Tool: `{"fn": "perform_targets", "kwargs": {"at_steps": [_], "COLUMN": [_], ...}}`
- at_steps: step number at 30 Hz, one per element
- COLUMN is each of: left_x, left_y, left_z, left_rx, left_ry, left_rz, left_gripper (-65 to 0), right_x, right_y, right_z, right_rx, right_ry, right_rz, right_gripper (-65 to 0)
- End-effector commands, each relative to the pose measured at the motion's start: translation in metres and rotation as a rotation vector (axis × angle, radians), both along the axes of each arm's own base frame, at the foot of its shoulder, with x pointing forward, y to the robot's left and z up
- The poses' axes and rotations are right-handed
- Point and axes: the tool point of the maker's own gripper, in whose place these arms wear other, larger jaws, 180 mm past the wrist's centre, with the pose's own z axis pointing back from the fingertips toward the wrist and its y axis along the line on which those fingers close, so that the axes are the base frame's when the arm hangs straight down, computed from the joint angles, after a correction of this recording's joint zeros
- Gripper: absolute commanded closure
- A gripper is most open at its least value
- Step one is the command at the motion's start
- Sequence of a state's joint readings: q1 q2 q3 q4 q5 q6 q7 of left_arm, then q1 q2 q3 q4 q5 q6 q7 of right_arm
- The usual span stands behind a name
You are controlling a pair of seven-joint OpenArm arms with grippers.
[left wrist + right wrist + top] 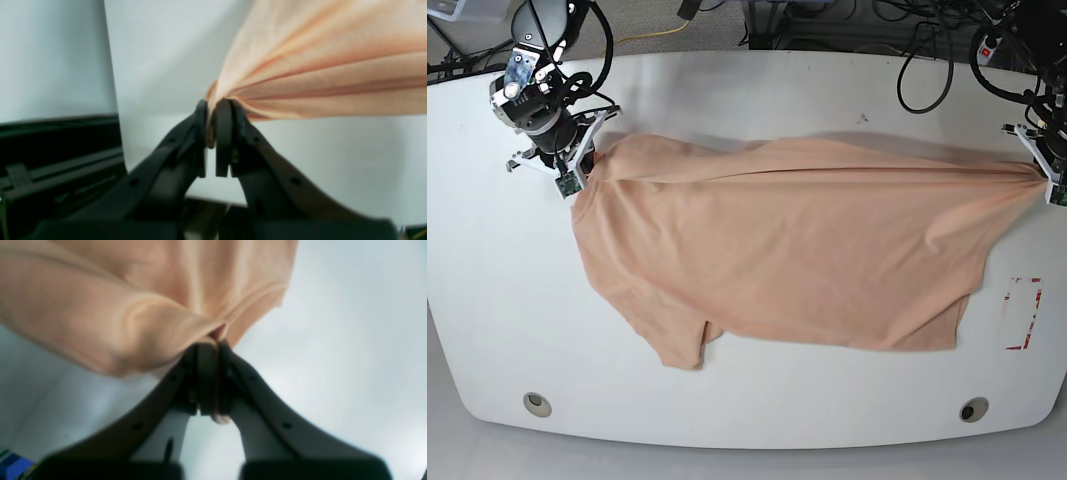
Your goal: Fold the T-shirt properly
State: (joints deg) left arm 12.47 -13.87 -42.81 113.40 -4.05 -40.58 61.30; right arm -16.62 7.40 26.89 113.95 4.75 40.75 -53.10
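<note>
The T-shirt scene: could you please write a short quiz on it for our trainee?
1. True or false: both tools are shut on the T-shirt.
2. In the base view, where does the shirt hang stretched? A) between the left tool and right tool B) off the table edge C) over a box
3. Fill in: the shirt's colour is ____.

Key: 1 true; 2 A; 3 peach.

No text, label or number is legible anywhere.
</note>
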Motion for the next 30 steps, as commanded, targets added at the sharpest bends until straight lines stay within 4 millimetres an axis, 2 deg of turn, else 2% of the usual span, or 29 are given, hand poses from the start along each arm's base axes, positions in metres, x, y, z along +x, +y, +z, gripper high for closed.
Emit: {"fn": "perform_targets", "kwargs": {"at_steps": [1,5,9,10,13,18,21,30], "left_x": [-0.006,-0.012,-0.009,-0.005,0.026,0.056,0.077,0.113], "left_y": [0.009,0.009,0.002,0.0,-0.004,-0.018,-0.02,-0.019], "left_z": [0.006,0.003,-0.002,0.0,0.015,0.014,0.009,-0.01], "left_rx": [0.042,0.043,0.015,0.014,0.003,-0.037,-0.074,-0.183], "left_ry": [0.009,0.026,0.017,0.003,-0.075,-0.099,-0.098,-0.11], "left_rz": [0.013,0.014,0.016,0.013,-0.002,-0.048,-0.064,-0.079], "left_gripper": [-0.6,-0.6,-0.6,-0.6,-0.8,-0.8,-0.8,-0.8], "right_x": [-0.006,-0.015,-0.015,-0.015,-0.002,0.011,0.021,0.038], "right_y": [-0.004,0.004,0.008,0.008,0.008,0.006,0.004,0.0], "right_z": [0.003,-0.001,-0.001,-0.001,0.006,-0.002,-0.011,-0.024], "right_rx": [-0.006,0.046,0.075,0.074,0.077,0.103,0.13,0.17], "right_ry": [-0.003,0.01,0.005,0.004,-0.028,-0.023,-0.009,0.011], "right_rz": [-0.008,0.001,0.006,0.005,0.004,-0.012,-0.028,-0.052], "right_gripper": [0.0,0.0,0.0,0.0,0.0,0.0,0.0,0.0]}}
